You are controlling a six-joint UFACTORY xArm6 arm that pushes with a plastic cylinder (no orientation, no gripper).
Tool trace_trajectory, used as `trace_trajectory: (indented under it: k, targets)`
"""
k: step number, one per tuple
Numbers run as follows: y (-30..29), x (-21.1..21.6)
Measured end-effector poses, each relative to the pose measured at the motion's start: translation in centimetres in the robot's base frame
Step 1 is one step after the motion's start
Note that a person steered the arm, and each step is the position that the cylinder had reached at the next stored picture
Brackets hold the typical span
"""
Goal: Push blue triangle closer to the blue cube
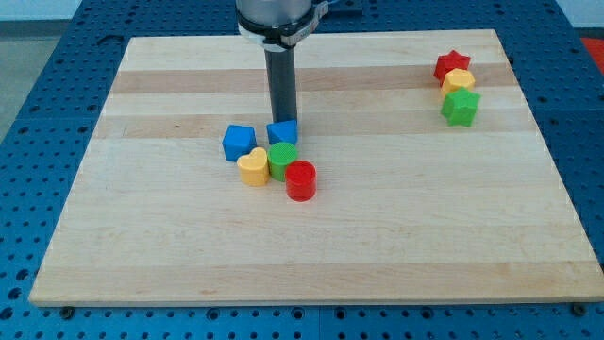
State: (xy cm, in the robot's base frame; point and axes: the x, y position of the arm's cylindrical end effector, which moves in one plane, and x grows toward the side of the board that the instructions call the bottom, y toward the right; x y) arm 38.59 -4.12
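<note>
The blue triangle (pixel 283 132) lies near the board's middle, a little right of the blue cube (pixel 239 142), with a small gap between them. My tip (pixel 282 119) stands right at the triangle's top edge, touching or nearly touching it; the rod rises straight up out of the view's top. Just below these blocks sit a yellow heart (pixel 253 167), a green cylinder (pixel 282 158) and a red cylinder (pixel 301 180), packed close together.
The wooden board (pixel 377 236) lies on a blue pegged table. At the view's top right a red star (pixel 451 65), a yellow block (pixel 459 81) and a green star (pixel 461 107) stand in a tight column.
</note>
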Motion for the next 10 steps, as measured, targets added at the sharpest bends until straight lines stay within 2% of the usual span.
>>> trace_trajectory:
  k: [2,4,6,10]
  targets:
    - [4.8,-2.8]
    - [5.1,0.2]
    - [4.3,2.8]
    - [-0.5,3.3]
